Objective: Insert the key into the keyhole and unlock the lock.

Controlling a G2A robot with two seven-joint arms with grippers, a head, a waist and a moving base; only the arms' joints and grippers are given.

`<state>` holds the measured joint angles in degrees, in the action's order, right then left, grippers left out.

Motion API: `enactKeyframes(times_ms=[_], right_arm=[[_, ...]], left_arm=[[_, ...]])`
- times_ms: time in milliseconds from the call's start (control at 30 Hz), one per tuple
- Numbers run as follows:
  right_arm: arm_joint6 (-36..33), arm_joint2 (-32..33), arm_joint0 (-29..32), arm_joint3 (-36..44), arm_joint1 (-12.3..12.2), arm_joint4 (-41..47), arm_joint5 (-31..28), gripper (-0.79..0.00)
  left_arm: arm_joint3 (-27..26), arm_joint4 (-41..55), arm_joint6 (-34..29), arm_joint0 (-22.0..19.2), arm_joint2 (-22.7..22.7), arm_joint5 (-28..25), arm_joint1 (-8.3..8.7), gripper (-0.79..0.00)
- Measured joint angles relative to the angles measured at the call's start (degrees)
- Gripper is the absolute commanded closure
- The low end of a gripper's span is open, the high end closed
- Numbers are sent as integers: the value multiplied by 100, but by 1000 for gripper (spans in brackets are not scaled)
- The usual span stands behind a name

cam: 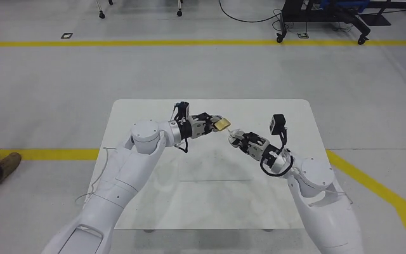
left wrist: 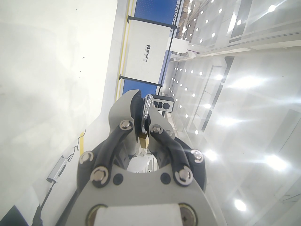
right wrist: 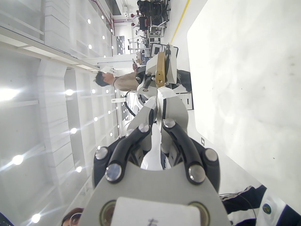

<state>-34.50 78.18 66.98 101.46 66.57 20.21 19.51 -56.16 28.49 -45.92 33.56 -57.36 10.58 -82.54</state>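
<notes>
The left claw (cam: pixel 214 122) is clamped on the brass lock (cam: pixel 221 124) and holds it in the air over the far middle of the bench (cam: pixel 266 203). The lock's narrow face with the keyhole (right wrist: pixel 160 81) is turned toward the right claw (cam: pixel 236 136). That claw's fingers (right wrist: pixel 147 112) are pinched together on a thin silver sliver seen edge-on, seemingly the key (right wrist: pixel 159 111). Key tip and lock sit just beside each other; whether they touch I cannot tell.

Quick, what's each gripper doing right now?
Left gripper: closed, holding the brass padlock by its shackle.
Right gripper: closed, holding the key.
</notes>
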Motion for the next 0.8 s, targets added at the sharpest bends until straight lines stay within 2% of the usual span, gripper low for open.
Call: enactKeyframes(times_ms=[800], right_arm=[[232,-119,-6,183,-30,-297,136,0]], left_arm=[[-272,-194,-43,105,-17,-36,15,0]])
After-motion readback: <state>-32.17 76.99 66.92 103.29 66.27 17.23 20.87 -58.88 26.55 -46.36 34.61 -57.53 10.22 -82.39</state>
